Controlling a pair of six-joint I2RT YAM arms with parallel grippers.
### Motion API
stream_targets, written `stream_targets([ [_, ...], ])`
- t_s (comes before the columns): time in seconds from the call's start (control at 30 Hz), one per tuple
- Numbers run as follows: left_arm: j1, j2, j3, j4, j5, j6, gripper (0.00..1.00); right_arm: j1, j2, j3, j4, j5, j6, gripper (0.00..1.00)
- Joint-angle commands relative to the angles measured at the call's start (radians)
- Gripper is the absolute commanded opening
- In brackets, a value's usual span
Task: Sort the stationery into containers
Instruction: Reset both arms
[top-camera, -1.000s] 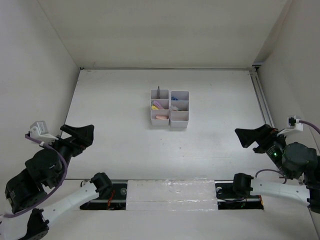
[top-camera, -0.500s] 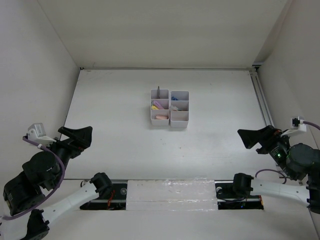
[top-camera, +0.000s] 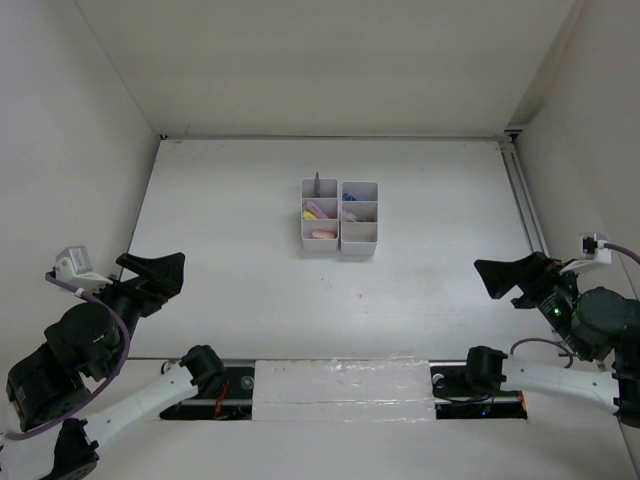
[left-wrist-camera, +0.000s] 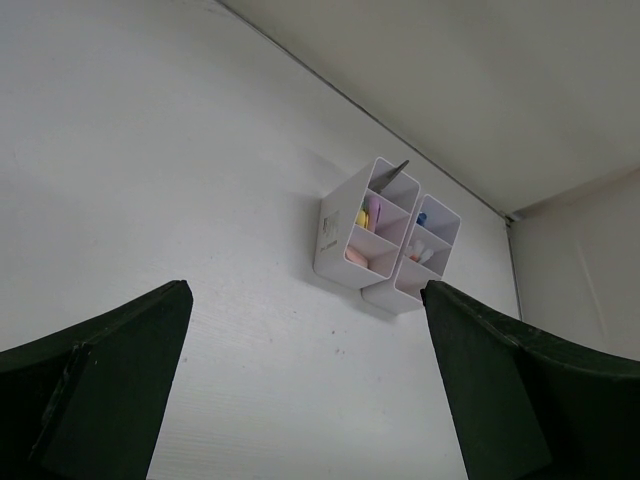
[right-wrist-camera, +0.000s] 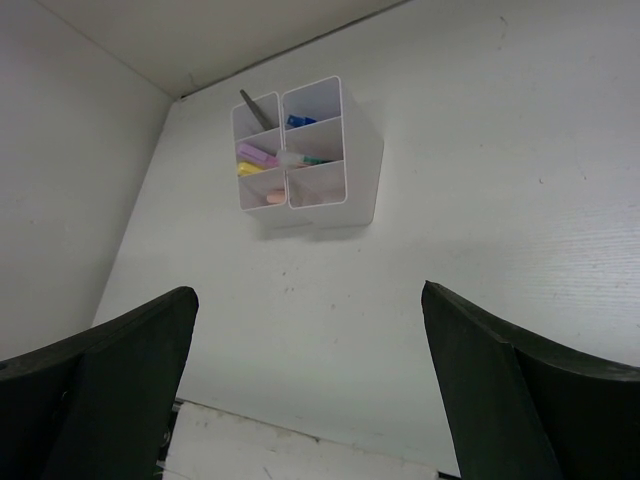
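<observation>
White table (top-camera: 230, 260), white walls (top-camera: 80, 120). Left gripper (top-camera: 165, 268) and right gripper (top-camera: 500, 272) both wide open, holding nothing. Organisers (top-camera: 321, 246) well ahead, between them; highlighters (top-camera: 316, 210) and scissors (top-camera: 317, 182) inside.

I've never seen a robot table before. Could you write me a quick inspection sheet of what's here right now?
Surface: white table, no spills seen.
Job's things: two joined white organisers mid-table. Inside are a grey scissor blade, pink and yellow highlighters, a blue cap and a pale pink item too small to name.
Clutter: nothing seen.
Grippers: left gripper and right gripper both open and empty, well apart from the organisers.
Cables: purple cable at the left wrist, another at the right.
Surroundings: white walls on three sides; metal rail along the right edge; shiny taped strip between the arm bases.
</observation>
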Motion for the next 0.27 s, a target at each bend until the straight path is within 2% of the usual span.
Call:
stream_targets([
  [0.0, 0.001, 0.017, -0.01, 0.007, -0.011, -0.004, 0.99, 0.005, 0.011, -0.001, 0.041, -0.004, -0.013, 1.0],
  [0.23, 0.001, 0.028, -0.01, 0.017, -0.011, -0.004, 0.99, 0.005, 0.045, -0.001, 0.041, -0.013, -0.022, 1.0],
])
